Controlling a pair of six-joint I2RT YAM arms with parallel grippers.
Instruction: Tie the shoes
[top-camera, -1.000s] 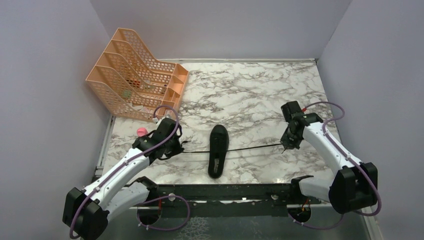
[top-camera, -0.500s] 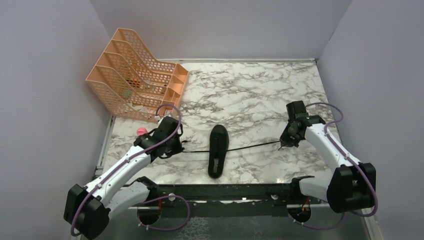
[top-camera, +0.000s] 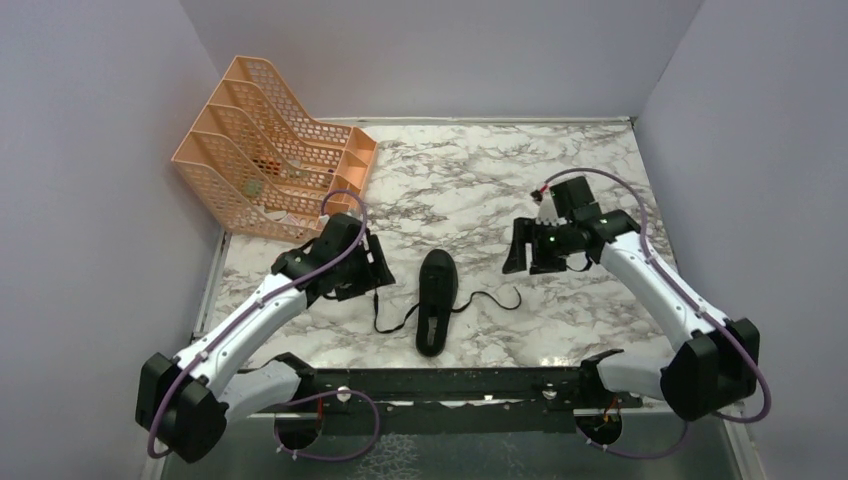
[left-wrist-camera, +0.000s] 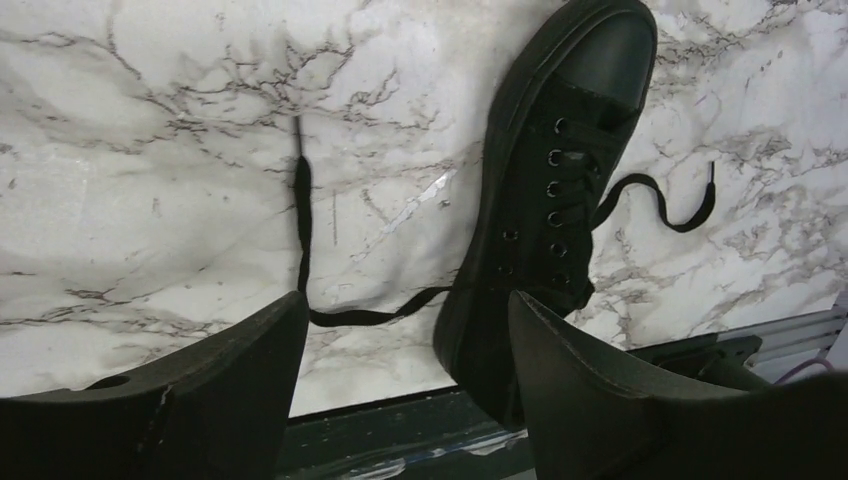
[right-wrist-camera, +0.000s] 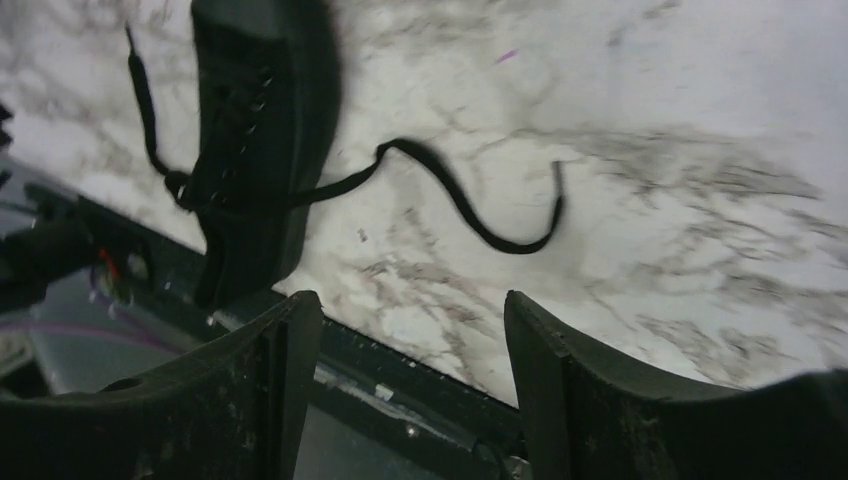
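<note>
no readable text, labels, brands or numbers anywhere

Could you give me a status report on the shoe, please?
Left end effector and right end effector open, empty. Black shoe upright, laces slack on table, untied. Orange file rack far off.

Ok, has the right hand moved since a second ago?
Yes. The right hand has swung left across the table, ending closer to the shoe, which has stayed put.
</note>
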